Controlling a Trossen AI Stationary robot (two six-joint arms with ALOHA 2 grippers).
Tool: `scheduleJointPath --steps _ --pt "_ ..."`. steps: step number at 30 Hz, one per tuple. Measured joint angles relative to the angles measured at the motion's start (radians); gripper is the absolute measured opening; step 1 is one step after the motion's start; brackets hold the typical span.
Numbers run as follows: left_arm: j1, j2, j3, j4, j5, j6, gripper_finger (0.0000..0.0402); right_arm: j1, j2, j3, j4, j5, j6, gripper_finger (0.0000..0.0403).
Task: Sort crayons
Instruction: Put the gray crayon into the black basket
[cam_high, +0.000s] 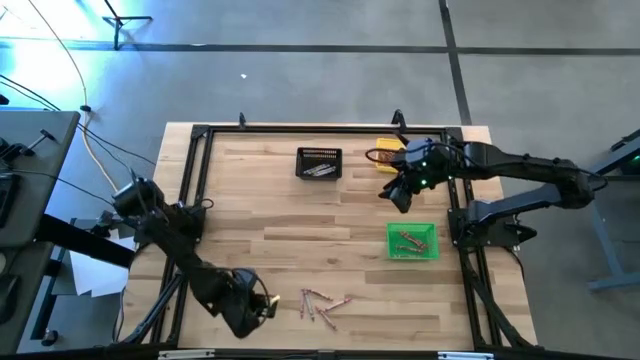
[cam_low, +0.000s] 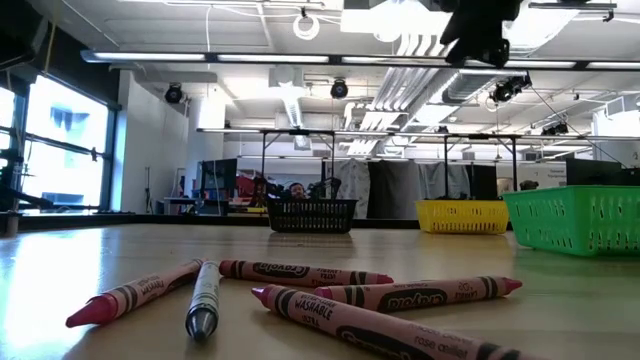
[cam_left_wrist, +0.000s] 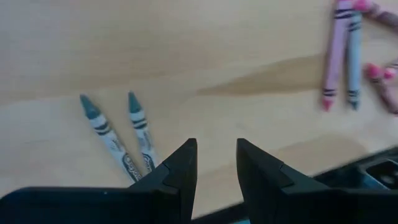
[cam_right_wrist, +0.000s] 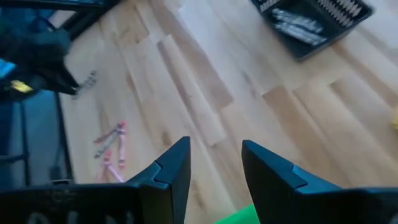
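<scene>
A pick-up step is judged to be in hand. The left gripper (cam_left_wrist: 216, 163) is held low over the near edge of the table, its fingers (cam_left_wrist: 180, 168) apart with nothing between them. Two grey crayons (cam_left_wrist: 118, 134) lie side by side just beside and ahead of one fingertip, not touching it, while the pink crayons (cam_high: 322, 303) are scattered well apart from the fingers on the other side. The right gripper (cam_right_wrist: 214, 165) is held high between the yellow bin (cam_high: 390, 153) and the green bin (cam_high: 413, 241), its fingers also apart and empty, far from the loose crayons. Grey crayons already lie in the black bin (cam_high: 319, 163) and brownish ones in the green bin, so the sorting is judged to be partly done. For the next move, the left fingers would need to be shifted sideways over one grey crayon, aligned across its length, lowered to the wood and closed.
</scene>
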Motion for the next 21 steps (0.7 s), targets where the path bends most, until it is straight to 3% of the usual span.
scheduleJointPath --steps 5,11,21 --pt "-0.022 0.045 0.031 -0.042 -0.005 0.005 0.0097 0.097 0.000 0.000 0.003 0.015 0.107 0.0129" --pt "-0.029 0.067 0.050 -0.125 0.063 0.038 0.0097 0.238 0.000 0.000 -0.004 0.124 0.217 0.0129" --pt "-0.029 0.067 0.051 -0.160 0.071 0.057 0.0097 0.390 0.000 0.000 -0.013 0.254 0.326 0.0129"
